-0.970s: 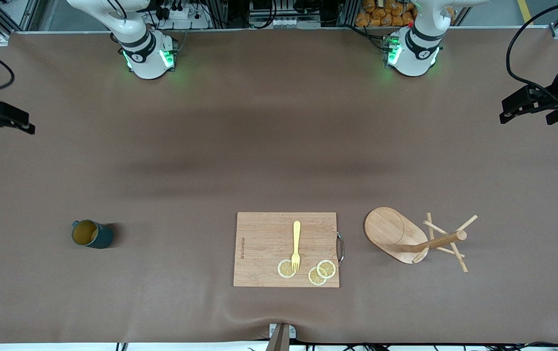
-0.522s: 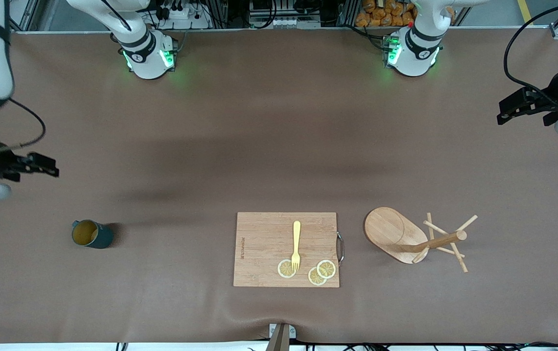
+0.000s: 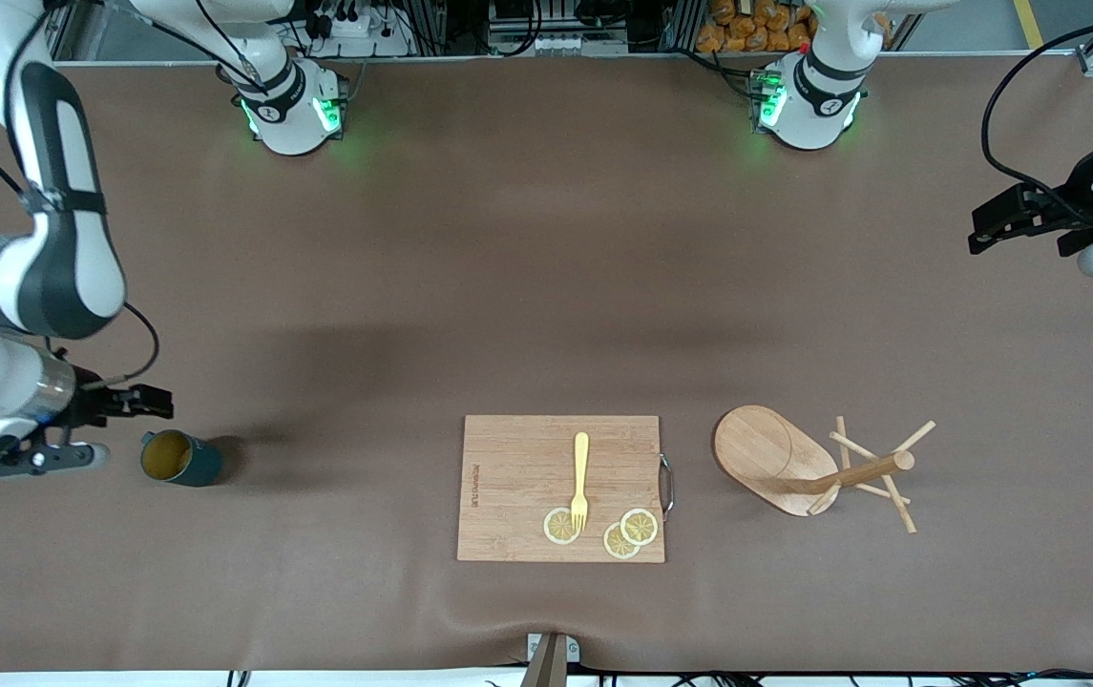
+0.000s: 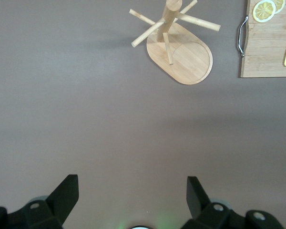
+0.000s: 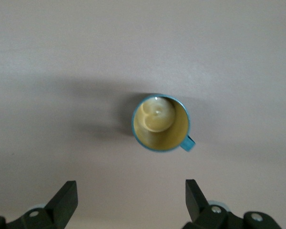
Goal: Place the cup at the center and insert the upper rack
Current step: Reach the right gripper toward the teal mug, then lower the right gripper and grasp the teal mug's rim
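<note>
Right gripper (image 3: 150, 407), fingers spread wide, hovers just beside the upright cup (image 3: 180, 458), rim up, toward the right arm's end. Left gripper (image 3: 993, 226), also spread, waits well apart from the upper rack (image 3: 818, 462), upright, post pointing up.

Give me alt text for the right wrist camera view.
A dark teal cup with a yellowish inside stands upright on the brown table, seen from straight above, its small handle showing at the rim. The open right gripper hangs above, beside the cup.
</note>
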